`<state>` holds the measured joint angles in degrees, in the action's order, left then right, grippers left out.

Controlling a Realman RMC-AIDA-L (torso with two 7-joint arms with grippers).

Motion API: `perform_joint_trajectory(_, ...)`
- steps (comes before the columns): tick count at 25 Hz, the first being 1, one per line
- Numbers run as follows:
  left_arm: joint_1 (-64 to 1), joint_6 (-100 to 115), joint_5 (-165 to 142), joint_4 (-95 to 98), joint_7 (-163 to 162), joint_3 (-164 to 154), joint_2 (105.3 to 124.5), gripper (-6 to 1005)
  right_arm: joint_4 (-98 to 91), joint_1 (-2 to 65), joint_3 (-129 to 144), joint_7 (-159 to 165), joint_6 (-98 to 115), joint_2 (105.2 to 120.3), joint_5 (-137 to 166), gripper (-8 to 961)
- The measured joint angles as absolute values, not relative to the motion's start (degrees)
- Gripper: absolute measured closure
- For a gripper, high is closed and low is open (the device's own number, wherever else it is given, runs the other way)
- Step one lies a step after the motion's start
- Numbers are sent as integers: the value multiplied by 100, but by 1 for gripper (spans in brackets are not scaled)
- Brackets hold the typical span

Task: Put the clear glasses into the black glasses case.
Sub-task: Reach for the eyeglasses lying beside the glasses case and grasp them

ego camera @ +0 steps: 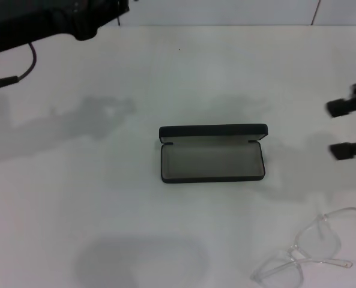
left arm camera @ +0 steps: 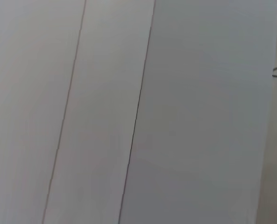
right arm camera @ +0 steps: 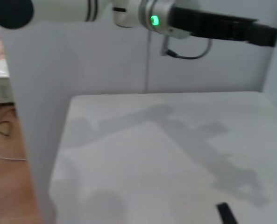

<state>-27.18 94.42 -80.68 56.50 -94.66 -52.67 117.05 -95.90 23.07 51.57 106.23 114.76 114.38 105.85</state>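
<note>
The clear glasses (ego camera: 313, 252) lie on the white table (ego camera: 105, 198), near its front right corner. The black glasses case (ego camera: 212, 153) sits open in the middle, well apart from them. The right gripper (ego camera: 349, 129) hangs at the right edge with its fingers apart. The left arm (ego camera: 45, 21) is up at the far left; I cannot tell how its fingers stand.

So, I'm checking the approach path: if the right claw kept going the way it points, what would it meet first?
The right claw points toward the robot's left, roughly at the open black glasses case. Bare table lies between; heights are unclear, so it may pass above.
</note>
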Motion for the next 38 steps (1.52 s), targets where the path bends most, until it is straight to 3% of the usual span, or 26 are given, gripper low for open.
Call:
perform_joint_trajectory(2, -2692, 9506, -8055, 5589, -9560, -5266, 11696, 883, -9925, 2028, 4854, 10448, 11585, 11495, 10495, 405)
perform_joint_trajectory(7, -2538, 9563, -8001, 5546, -9619, -5264, 11716, 714, -10281, 1555, 3924, 9987, 12094, 11533, 9827, 405)
perform_joint_trajectory(20, -2167, 9600, -7960, 5456, -9471, -5267, 11880, 667, -9732, 1013, 3178, 9261, 12329, 11488, 10306, 406)
perform_joint_trajectory(38, -2093, 9668, -8013, 5332, -9316, -5264, 11759, 667, -9122, 1070, 3222, 9286, 12109, 11520, 12251, 408)
